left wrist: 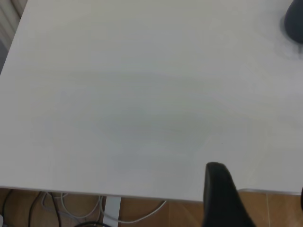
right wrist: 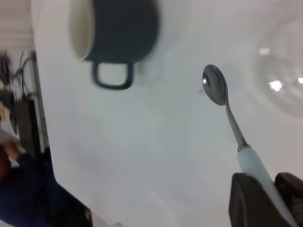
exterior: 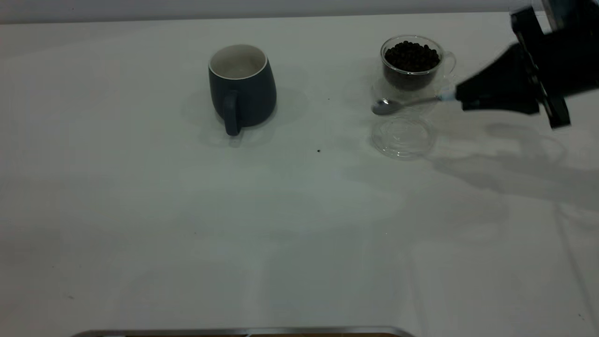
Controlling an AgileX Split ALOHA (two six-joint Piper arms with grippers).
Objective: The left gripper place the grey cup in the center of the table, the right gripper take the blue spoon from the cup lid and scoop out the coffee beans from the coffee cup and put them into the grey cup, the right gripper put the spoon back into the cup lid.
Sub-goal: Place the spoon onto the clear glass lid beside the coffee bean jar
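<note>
The grey cup stands upright left of the table's middle, handle toward the camera; it also shows in the right wrist view and at the edge of the left wrist view. The coffee cup with coffee beans stands at the back right, the empty cup lid in front of it. My right gripper is shut on the blue spoon's pale handle and holds it level above the lid, its bowl empty. My left gripper is open over the table's edge, out of the exterior view.
One stray bean lies on the table, between the grey cup and the lid. A metal edge runs along the table's near side. Cables hang below the table edge.
</note>
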